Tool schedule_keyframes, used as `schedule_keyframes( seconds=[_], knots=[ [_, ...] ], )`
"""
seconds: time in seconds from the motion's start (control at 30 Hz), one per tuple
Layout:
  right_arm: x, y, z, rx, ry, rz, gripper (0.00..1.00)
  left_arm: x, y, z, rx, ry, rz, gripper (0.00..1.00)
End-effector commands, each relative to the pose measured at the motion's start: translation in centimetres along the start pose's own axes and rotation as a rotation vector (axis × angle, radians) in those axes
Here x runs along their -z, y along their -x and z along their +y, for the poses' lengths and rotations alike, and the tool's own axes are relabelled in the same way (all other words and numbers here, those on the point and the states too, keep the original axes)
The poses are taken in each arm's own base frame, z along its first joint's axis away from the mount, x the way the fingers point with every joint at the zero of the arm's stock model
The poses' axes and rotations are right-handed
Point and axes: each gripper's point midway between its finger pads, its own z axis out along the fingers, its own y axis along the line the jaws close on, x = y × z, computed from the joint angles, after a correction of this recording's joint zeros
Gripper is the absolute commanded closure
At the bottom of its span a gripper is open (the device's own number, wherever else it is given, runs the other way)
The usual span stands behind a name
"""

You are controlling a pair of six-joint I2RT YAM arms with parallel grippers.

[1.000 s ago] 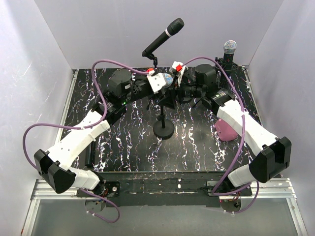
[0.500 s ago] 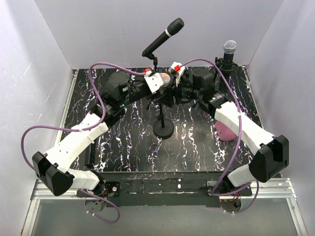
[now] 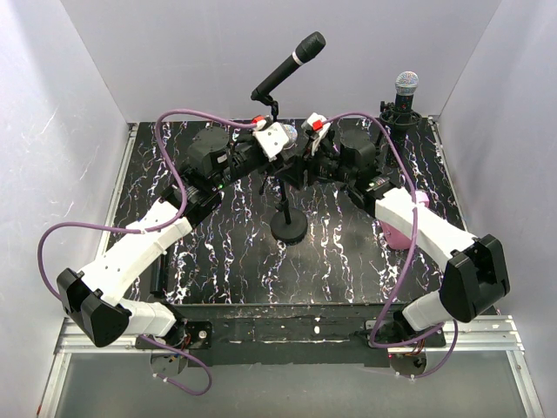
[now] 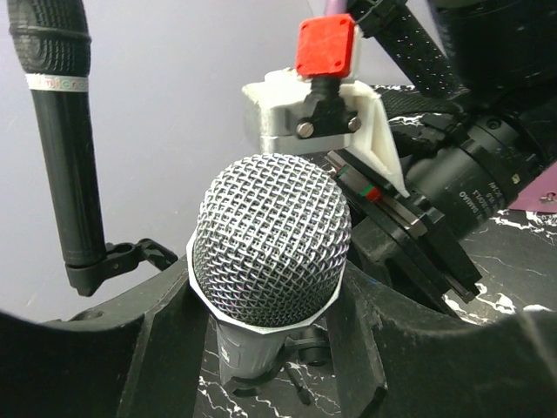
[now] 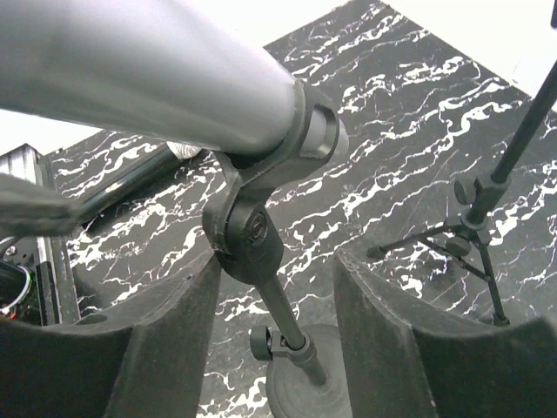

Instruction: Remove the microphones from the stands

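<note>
The microphone (image 3: 290, 133) has a silver mesh head and a grey body and sits in the clip of the centre stand (image 3: 288, 228), which has a round black base. My left gripper (image 3: 280, 139) is shut on the microphone's head (image 4: 270, 235); both fingers (image 4: 165, 335) press on its rim. My right gripper (image 3: 305, 155) is open around the stand's clip joint (image 5: 248, 235) and rod (image 5: 283, 309). The joint touches the left finger and a gap shows on the right. The grey microphone body (image 5: 157, 61) crosses above the right gripper (image 5: 277, 279).
A black microphone (image 3: 291, 63) on a boom stand rises at the back centre and shows in the left wrist view (image 4: 61, 131). A second silver-headed microphone (image 3: 406, 85) on a tripod (image 5: 474, 235) stands back right. A pink object (image 3: 405, 228) lies under my right arm. White walls enclose the table.
Both grippers have shifted slightly back at the clip. My right forearm has swung left, uncovering more of the pink object. The microphone is still in the clip.
</note>
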Motion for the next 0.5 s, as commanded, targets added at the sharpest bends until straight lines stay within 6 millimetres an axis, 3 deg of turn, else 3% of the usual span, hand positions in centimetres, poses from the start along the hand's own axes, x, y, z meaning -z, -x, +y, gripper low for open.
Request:
schedule_keyframes(
  seconds=[0.0,0.33,0.47],
  knots=[
    [-0.7,3.0,0.9,0.031,0.042,-0.111,0.42,1.3,3.7,2.6,0.035,0.112,-0.088,1.00],
    [-2.2,2.9,1.3,0.028,0.055,-0.105,0.44,0.8,3.5,2.6,0.068,0.113,-0.078,1.00],
    [-2.1,2.8,0.8,0.024,0.017,-0.111,0.62,0.9,3.2,2.9,0.085,0.135,-0.064,1.00]
  ],
)
